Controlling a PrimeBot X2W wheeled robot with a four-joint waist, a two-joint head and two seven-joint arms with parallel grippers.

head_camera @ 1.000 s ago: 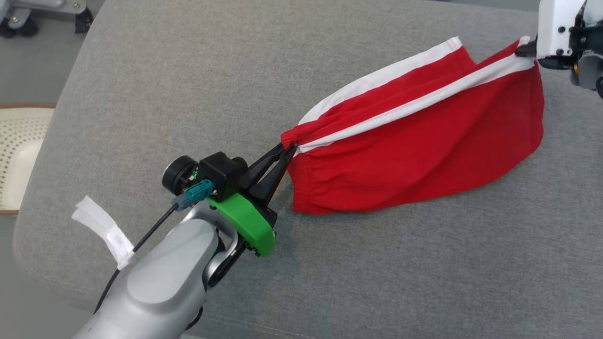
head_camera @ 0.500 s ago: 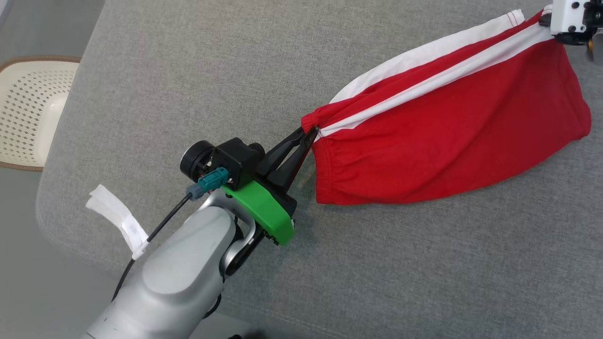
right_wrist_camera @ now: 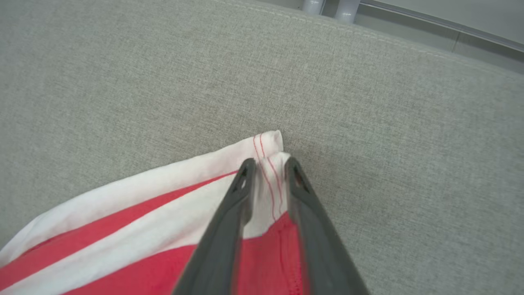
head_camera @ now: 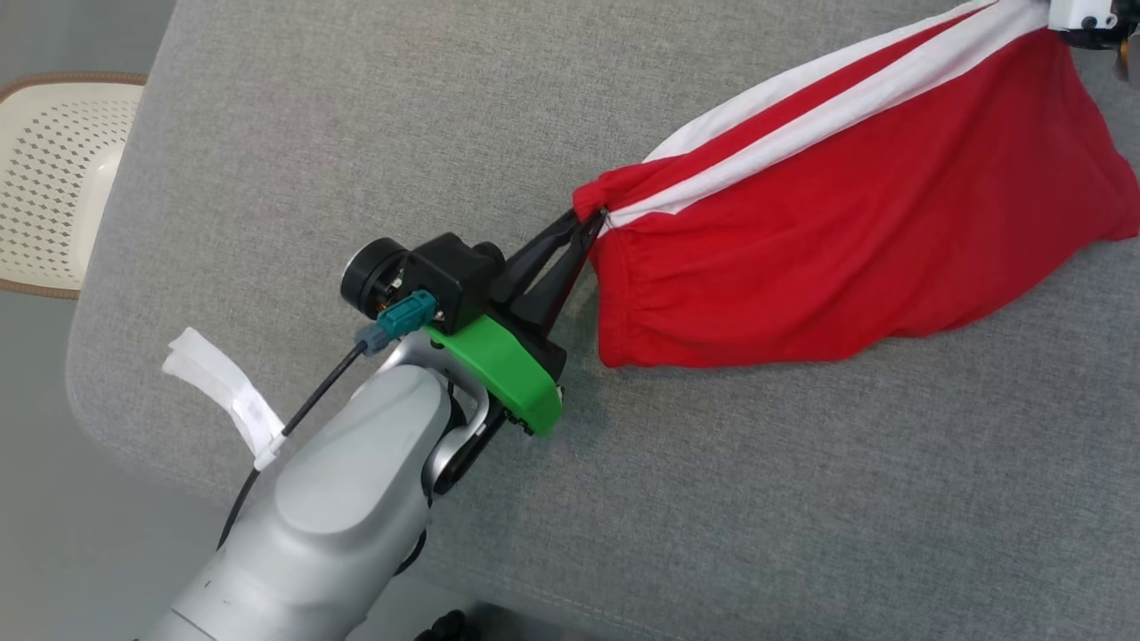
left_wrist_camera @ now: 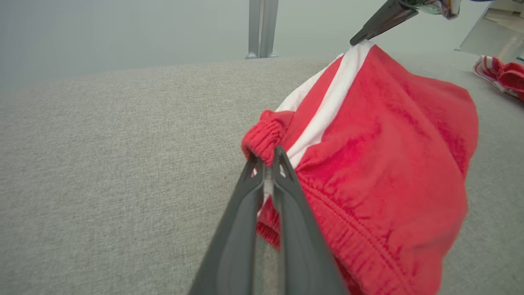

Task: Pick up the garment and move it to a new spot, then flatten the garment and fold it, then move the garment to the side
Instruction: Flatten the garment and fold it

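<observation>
Two grippers, one garment (head_camera: 855,223), and the red cloth with its white stripes is strung out between them across the grey cushion (head_camera: 356,133)! Down at the near end, the left gripper (head_camera: 588,223) has its dark fingers pressed tight together on a bunched knot of the elastic waistband. The left wrist view shows red gathers squeezed right at the fingertips.

From that pinch the cloth fans out and sags. Its lower red edge lies on the cushion, while the striped upper edge runs taut up towards the top right corner of the head view. Up there, the right gripper (right_wrist_camera: 270,164) has its two fingers standing a little apart, with the stitched white hem corner lying between them. Whether either finger bites the cloth, I cannot tell.

Off the cushion's left edge sits a white perforated basket (head_camera: 44,178) with a brown rim. Over in the left wrist view, a second bundle of red-and-white cloth (left_wrist_camera: 501,76) lies well apart on the far right of the cushion.
</observation>
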